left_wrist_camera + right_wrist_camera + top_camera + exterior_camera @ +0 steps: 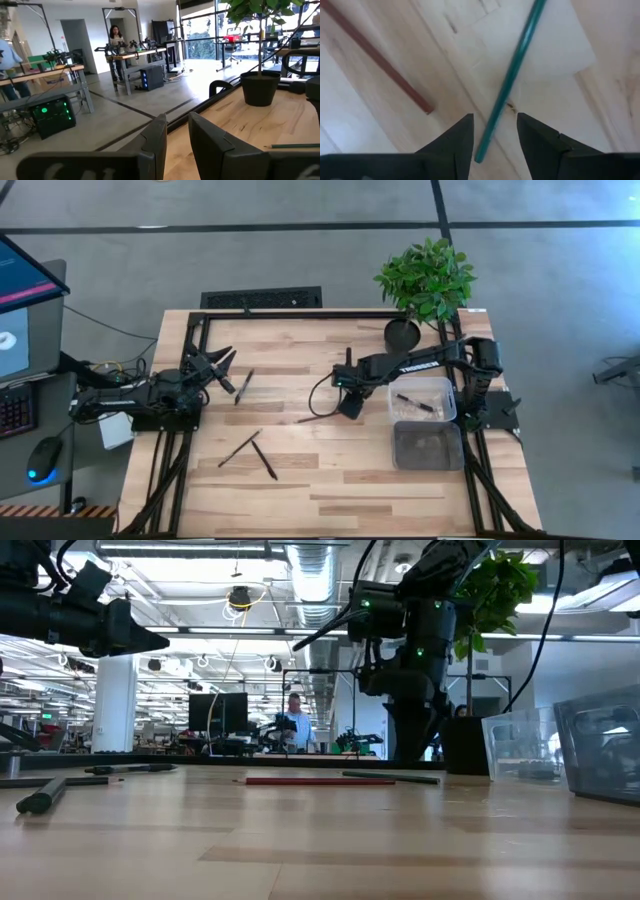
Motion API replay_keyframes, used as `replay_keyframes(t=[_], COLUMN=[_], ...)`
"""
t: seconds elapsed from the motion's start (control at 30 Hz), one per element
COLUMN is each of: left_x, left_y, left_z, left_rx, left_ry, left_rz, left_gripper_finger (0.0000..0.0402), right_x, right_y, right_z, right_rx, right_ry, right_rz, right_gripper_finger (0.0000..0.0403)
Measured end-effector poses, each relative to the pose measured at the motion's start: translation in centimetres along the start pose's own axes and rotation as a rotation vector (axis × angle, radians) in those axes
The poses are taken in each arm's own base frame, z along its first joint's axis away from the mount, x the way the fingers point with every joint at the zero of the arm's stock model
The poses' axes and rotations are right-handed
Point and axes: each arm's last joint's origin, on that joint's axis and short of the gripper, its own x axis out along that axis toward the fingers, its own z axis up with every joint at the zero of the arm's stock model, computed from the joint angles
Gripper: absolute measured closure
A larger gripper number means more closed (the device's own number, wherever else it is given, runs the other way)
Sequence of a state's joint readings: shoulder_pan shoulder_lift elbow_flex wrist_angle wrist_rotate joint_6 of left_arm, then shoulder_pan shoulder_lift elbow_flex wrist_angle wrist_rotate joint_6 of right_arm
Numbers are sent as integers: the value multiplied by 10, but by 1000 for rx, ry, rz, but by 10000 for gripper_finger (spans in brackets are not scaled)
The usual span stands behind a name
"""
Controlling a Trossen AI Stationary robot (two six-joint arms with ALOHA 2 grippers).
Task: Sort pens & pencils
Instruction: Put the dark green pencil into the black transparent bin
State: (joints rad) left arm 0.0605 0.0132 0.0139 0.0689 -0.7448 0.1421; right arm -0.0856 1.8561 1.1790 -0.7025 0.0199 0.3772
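We're over the middle of the table [300, 480] with the right gripper [492, 142], fingers spread and straddling the tip of a green pencil [512, 75] lying flat, a reddish-brown pencil [375, 57] just beside it. The risk as we see it: so near the end, closing could tip or roll the pencil out, or nudge its neighbour. Other pens and pencils [250, 450] lie nearer the front, one pen [243, 386] by the left gripper [222, 367], which waits at the left edge, fingers parted a little, holding nothing.
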Motion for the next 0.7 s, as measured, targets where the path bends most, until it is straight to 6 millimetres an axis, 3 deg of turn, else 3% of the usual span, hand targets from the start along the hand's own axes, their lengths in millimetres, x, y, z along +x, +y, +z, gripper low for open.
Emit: replay_keyframes(t=[0.7], left_x=[0], left_y=[0], left_z=[0], left_rx=[2], left_ry=[0], left_rz=[0], left_gripper_finger=[329], right_x=[8], right_y=[-2], right_z=[-9], right_rx=[34], right_ry=[48], right_rz=[36], right_gripper_finger=[266])
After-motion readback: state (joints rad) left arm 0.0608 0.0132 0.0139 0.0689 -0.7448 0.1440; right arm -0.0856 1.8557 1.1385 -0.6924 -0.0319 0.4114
